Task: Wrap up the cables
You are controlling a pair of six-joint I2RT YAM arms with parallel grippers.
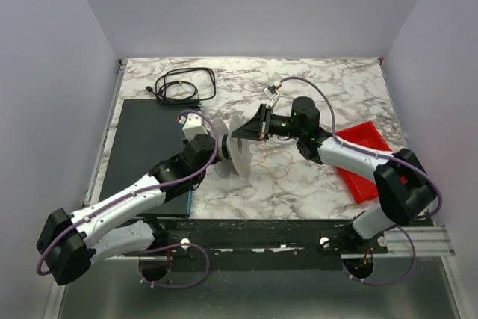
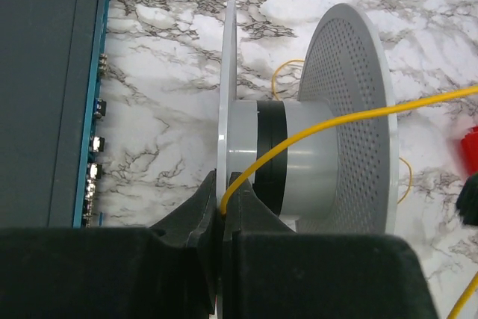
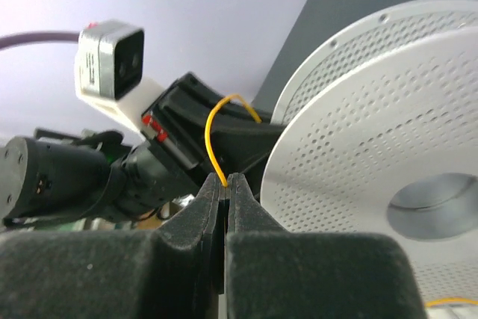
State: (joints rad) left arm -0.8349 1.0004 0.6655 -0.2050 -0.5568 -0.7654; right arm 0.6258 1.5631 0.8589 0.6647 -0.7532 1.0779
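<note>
— Where is the wire [image 2: 336,121] now?

— In the left wrist view we see a thin yellow line. It starts at the lower centre of the frame, crosses the grey hub of the spool [image 2: 299,162] once on a rising slant, and leaves at the right edge. More of it lies in loose curls on the marble table [image 1: 314,192], in the centre of the top view just right of the spool.

— Who has hold of it?

— The right gripper [image 3: 226,178]; its fingers are pressed together with no gap we can make out, and the wire rises out of the pinch in a small arch toward the upper centre of that frame. The left gripper [image 2: 224,201] is closed on the rim of the spool's thin left flange. The wire's end runs into that same pinch, though we cannot tell whether it is trapped there or only passes behind.

— So how much is wound?

— Very little, by our reckoning; we count one pass over the hub and no stacked turns. There is also a black band on the hub, and we cannot tell what it is. The anchoring looks done; nearly all the winding is left, with the slack on the table to take up.

— Anything else around?

— A black looped cord [image 1: 183,86] at upper left; a dark mat [image 1: 142,132] at left; a red tray [image 1: 362,184] at right. Neither gripper touches any of them.
</note>
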